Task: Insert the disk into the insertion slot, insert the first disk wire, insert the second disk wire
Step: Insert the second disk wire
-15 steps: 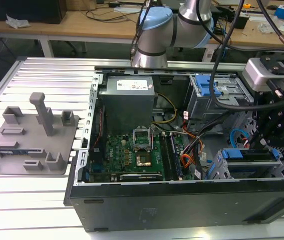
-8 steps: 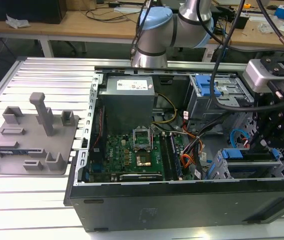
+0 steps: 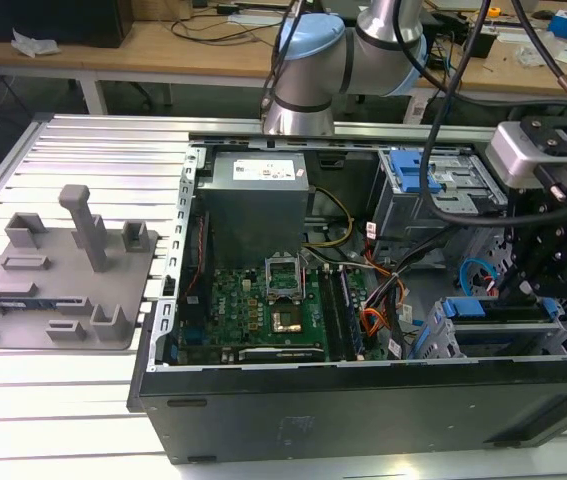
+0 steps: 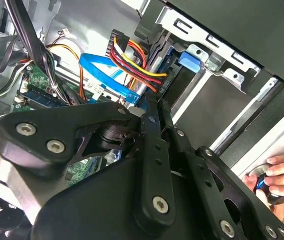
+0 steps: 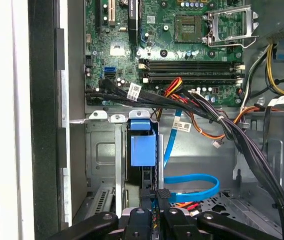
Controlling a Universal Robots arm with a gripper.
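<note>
Already seated, the disk [image 5: 143, 145] stands on edge in the insertion slot [image 5: 101, 150], its blue carrier showing. Beside it the first disk wire [image 5: 192, 187] loops toward a dark plug at the disk's end, right at the gripper [image 5: 152, 212]. Whether its fingers grip that plug cannot be told. In the exterior view the arm reaches down into the case's right end.

The gripper [image 3: 523, 290] hangs inside the open computer case [image 3: 363, 400], at the exterior view's right end. Directly beneath it sits the disk [image 3: 493, 308], lodged in the insertion slot [image 3: 443, 335]. The first disk wire [image 5: 192, 187] loops just beside the gripper's fingers [image 5: 177, 222]. The motherboard [image 3: 263, 310] lies well apart, toward the exterior view's left. A hand [image 4: 282, 175] holds a small dark object outside the case, over the table. Outside the case, further left, a fixture plate [image 3: 63, 280] lies on the table [image 3: 63, 400].
</note>
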